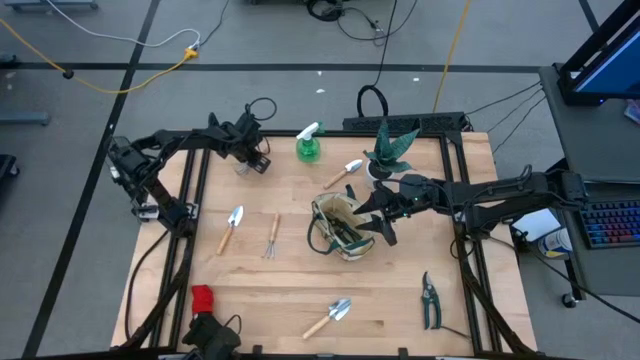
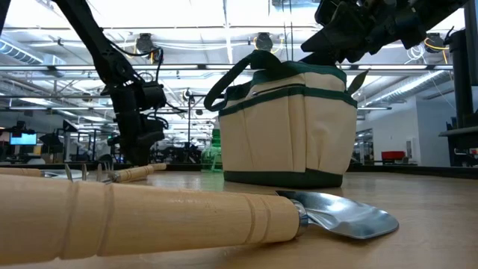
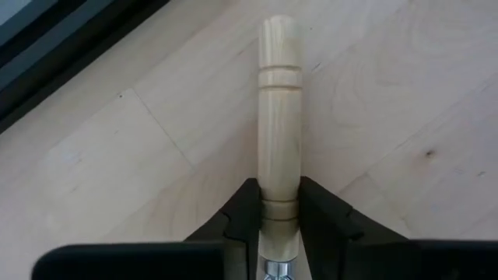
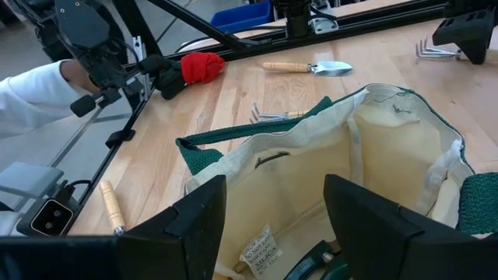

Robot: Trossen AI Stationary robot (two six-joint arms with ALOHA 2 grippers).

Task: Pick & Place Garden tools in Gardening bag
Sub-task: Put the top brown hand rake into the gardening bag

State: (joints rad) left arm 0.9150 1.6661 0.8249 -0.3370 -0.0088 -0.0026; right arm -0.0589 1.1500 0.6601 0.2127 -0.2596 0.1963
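My left claw (image 3: 278,233) is down at the far left corner of the table (image 1: 400,300), its two fingers (image 3: 241,218) pressed against either side of a wooden tool handle (image 3: 278,117). The handle lies flat on the boards and runs straight out ahead of the claw. I cannot tell which tool it belongs to; only a bit of metal shows at the neck between the fingers.

My right claw (image 4: 274,225) hangs with its jaws spread wide, holding nothing, right over the mouth of the gardening bag (image 1: 340,228). The bag stands upright near the table's middle, its rim just under the fingers. A loop handle (image 2: 231,78) arches up on the side away from this claw.

Just behind the right claw's arm stands the spiky plant (image 1: 390,148) in its pot, close enough to crowd the arm. Near it lies a small trowel (image 1: 345,173), and the green spray bottle (image 1: 308,146) stands between the two claws.

On the bag's far side from the right claw lie a fork (image 1: 271,236) and another trowel (image 1: 231,226). A third trowel (image 1: 330,316) lies at the near edge, the red glove (image 1: 202,296) at the near left corner, and the shears (image 1: 430,298) toward the near right.

A white sleeve (image 4: 35,97) shows beyond the table edge in the right wrist view.
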